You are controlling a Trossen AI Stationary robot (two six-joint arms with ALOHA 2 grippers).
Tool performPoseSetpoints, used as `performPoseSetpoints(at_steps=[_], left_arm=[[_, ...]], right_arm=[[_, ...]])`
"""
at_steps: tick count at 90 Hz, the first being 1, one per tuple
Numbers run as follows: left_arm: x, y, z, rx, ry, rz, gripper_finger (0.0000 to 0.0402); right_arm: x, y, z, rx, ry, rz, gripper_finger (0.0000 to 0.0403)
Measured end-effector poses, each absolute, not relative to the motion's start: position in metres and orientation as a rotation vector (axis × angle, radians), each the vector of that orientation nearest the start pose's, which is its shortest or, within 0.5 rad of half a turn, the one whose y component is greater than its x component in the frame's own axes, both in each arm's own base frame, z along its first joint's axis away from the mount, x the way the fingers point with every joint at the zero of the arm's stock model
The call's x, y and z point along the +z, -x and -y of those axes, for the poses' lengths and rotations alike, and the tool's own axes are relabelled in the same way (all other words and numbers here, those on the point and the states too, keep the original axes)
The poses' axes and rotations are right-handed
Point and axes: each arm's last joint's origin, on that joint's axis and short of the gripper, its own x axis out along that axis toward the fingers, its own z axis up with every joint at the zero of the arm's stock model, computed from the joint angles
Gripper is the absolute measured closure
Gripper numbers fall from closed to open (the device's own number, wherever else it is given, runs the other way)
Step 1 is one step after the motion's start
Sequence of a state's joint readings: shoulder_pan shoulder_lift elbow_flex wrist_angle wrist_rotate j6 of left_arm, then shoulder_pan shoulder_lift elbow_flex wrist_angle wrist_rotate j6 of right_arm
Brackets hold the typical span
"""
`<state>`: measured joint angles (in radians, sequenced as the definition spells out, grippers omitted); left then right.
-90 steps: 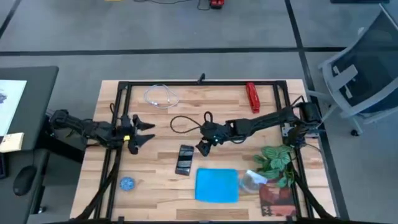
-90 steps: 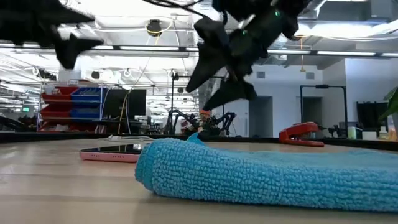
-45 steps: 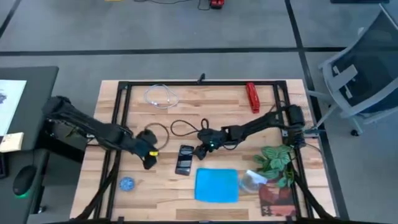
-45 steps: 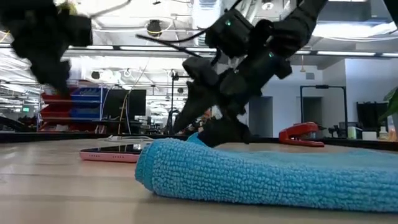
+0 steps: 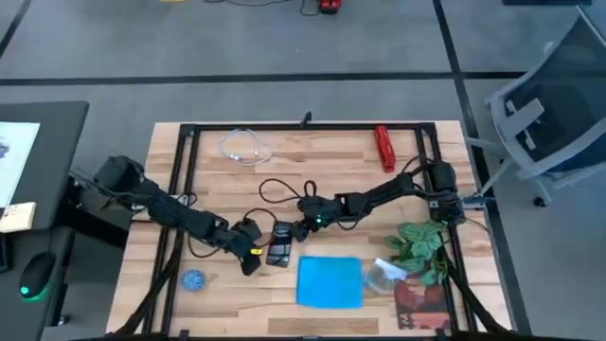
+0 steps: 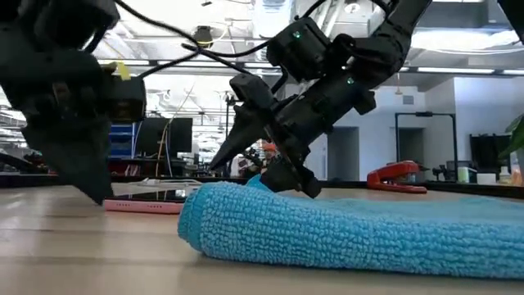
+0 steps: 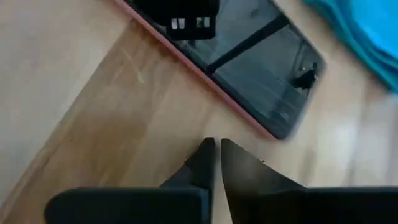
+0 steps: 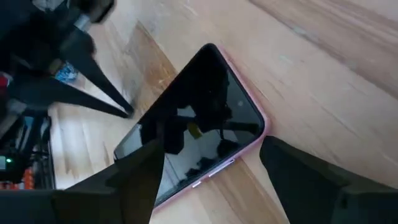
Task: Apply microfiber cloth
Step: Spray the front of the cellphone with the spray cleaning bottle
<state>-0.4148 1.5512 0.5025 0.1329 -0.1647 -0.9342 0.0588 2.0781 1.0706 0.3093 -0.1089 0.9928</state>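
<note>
Grippers: right gripper (image 5: 297,228) hung low over the far short end of the phone, fingers spread wide to either side of it, nothing held. Left gripper (image 5: 250,262) sat at the table just beside the phone's near long edge, fingers pressed together, empty.
Table (image 5: 331,152): wooden top carried everything; both arms reached in toward the middle, so the work was centred on the phone, not the cloth.
Microfiber cloth (image 5: 330,281): lay flat and folded on the table near the front edge, just beside the phone, untouched by either gripper. Low view showed its thick terry edge (image 6: 327,229) resting on the wood.
Phone (image 5: 279,242): black screen up, pink case, flat between the two grippers. Right wrist view showed it (image 8: 193,124) lying between that arm's open fingers; left wrist view showed it (image 7: 249,68) just ahead of the closed tips.
Likely reason: the pinched left tips looked placed to brace or nudge the phone edge while the right straddled it to steady or reposition it.
Task progress: judged early; the cloth had yet to be picked up.
</note>
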Motion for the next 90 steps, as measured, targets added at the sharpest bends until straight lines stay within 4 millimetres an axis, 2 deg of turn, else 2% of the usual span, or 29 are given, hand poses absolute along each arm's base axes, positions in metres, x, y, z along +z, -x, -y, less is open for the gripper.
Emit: performPoseSetpoints(at_steps=[13,26,41,67,90], left_arm=[[0.097,-0.243,0.090,0.176,0.617,-0.853,0.0401],[0.095,-0.252,0.081,0.161,0.619,-0.803,0.0401],[0.097,-0.256,0.072,0.183,0.623,-0.770,0.0401],[0.097,-0.257,0.069,0.239,0.604,-0.727,0.0401],[0.098,-0.259,0.065,0.261,0.580,-0.701,0.0401]], right_arm=[[0.099,-0.405,-0.029,-0.173,-0.963,-0.696,0.0138],[0.100,-0.405,-0.030,-0.154,-0.961,-0.694,0.0138],[0.101,-0.405,-0.028,-0.152,-0.959,-0.704,0.0138],[0.112,-0.398,-0.022,-0.160,-0.987,-0.768,0.0138],[0.097,-0.407,-0.030,-0.126,-1.001,-0.701,0.0142]])
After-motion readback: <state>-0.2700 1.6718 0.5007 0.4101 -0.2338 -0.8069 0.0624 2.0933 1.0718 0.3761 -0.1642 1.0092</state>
